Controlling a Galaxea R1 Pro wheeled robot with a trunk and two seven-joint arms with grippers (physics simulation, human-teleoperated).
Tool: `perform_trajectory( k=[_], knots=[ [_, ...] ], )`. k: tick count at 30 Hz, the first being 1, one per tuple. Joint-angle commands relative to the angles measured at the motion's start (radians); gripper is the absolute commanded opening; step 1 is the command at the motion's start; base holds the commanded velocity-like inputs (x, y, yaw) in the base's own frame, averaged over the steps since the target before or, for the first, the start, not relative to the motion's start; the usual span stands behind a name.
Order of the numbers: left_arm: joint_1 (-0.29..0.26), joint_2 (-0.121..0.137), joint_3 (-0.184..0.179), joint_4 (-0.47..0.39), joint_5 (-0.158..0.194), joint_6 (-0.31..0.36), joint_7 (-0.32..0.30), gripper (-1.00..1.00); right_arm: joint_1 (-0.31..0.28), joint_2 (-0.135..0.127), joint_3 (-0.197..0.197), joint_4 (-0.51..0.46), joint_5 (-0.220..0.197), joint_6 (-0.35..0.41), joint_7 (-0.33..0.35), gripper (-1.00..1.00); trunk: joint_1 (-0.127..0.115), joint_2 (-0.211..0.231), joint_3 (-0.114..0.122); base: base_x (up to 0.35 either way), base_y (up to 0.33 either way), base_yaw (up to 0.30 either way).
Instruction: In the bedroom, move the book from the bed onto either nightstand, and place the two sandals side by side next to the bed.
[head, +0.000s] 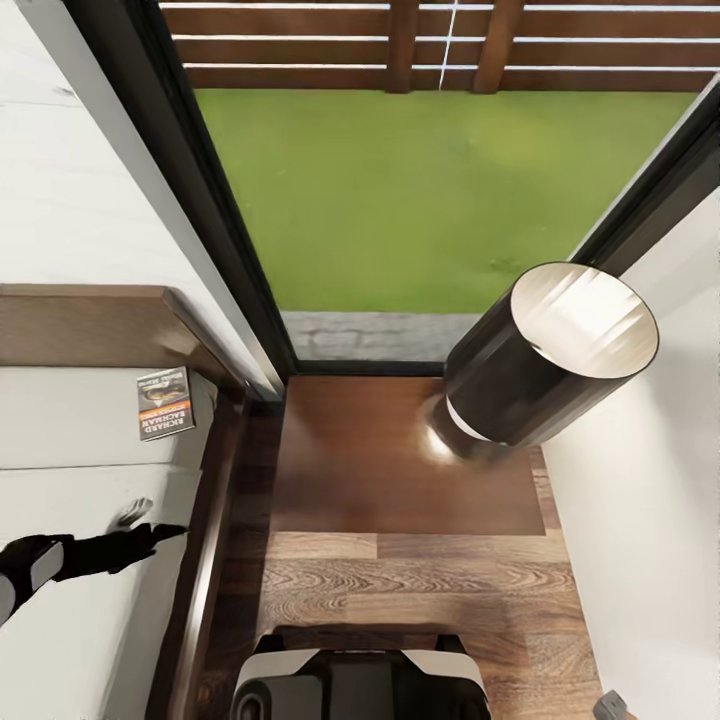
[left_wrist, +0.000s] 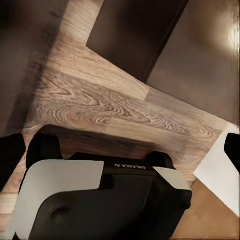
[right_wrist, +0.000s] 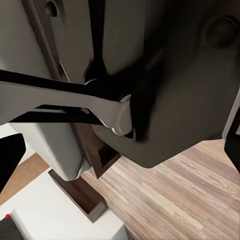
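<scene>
The book (head: 165, 403) lies flat on the off-white mattress of the bed (head: 70, 440), near the dark headboard (head: 90, 325) and the bed's right edge. My left gripper (head: 160, 533) hovers low over the mattress a short way nearer than the book, apart from it. Its fingertips (left_wrist: 10, 155) stand wide apart and hold nothing. The nightstand (head: 390, 470) stands right of the bed, below the window, with a glossy dark top (left_wrist: 200, 70). My right gripper (right_wrist: 120, 150) is open and empty beside my trunk. The two sandals are out of view.
A lamp with a black cylinder shade (head: 550, 355) stands on the nightstand's right part. A black-framed window (head: 430, 190) looks onto grass and a fence. Wood-plank floor (head: 420, 590) lies between nightstand and my base (head: 360, 680). White wall (head: 650, 480) closes the right.
</scene>
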Motion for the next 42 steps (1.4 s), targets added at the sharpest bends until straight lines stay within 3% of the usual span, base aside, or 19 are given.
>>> perform_trajectory(
  k=[1, 2, 3, 4, 8, 17, 24, 34, 42],
  knots=[
    [0.002, -0.018, 0.006, 0.0, -0.005, 0.002, -0.003, 1.0, 0.0, 0.001, -0.009, -0.001, 0.007, 0.008, 0.005, 1.0, -0.004, 0.007, 0.003, 0.0, 0.0, 0.0],
    [0.004, -0.051, 0.005, 0.0, -0.005, -0.006, -0.002, 1.0, 0.0, 0.001, -0.009, -0.001, 0.007, 0.008, 0.005, 1.0, -0.008, 0.014, 0.006, 0.0, 0.0, 0.0],
    [0.01, -0.111, 0.006, -0.001, -0.007, -0.012, -0.001, 1.0, 0.0, 0.001, -0.009, -0.001, 0.007, 0.008, 0.005, 1.0, -0.011, 0.021, 0.009, 0.0, 0.0, 0.0],
    [0.022, -0.144, 0.005, -0.001, -0.013, -0.015, 0.0, 1.0, 0.0, 0.001, -0.009, -0.001, 0.007, 0.008, 0.005, 1.0, -0.015, 0.028, 0.012, 0.0, 0.0, 0.0],
    [0.047, -0.2, 0.003, -0.001, -0.069, -0.054, 0.0, 1.0, 0.0, 0.002, -0.009, -0.001, 0.007, 0.008, 0.005, 1.0, -0.031, 0.056, 0.025, 0.0, 0.0, 0.0],
    [0.07, -0.234, 0.004, -0.001, -0.087, -0.088, -0.003, 1.0, 0.0, 0.003, -0.009, -0.001, 0.007, 0.008, 0.003, 1.0, -0.065, 0.119, 0.053, 0.0, 0.0, 0.0],
    [0.162, -0.236, 0.001, -0.001, -0.089, -0.175, -0.012, 1.0, 0.0, 0.003, -0.009, -0.001, 0.007, 0.008, 0.002, 1.0, -0.092, 0.168, 0.075, 0.0, 0.0, 0.0],
    [0.224, -0.29, -0.003, -0.001, -0.097, -0.193, -0.029, 1.0, 0.0, 0.003, -0.009, -0.001, 0.007, 0.008, 0.0, 1.0, -0.13, 0.238, 0.106, 0.0, 0.0, 0.0],
    [0.241, -0.319, -0.003, -0.001, -0.142, -0.213, -0.029, 1.0, 0.0, 0.003, -0.01, -0.001, 0.006, 0.008, 0.0, 1.0, -0.161, 0.294, 0.131, 0.0, 0.0, 0.0]
  ],
)
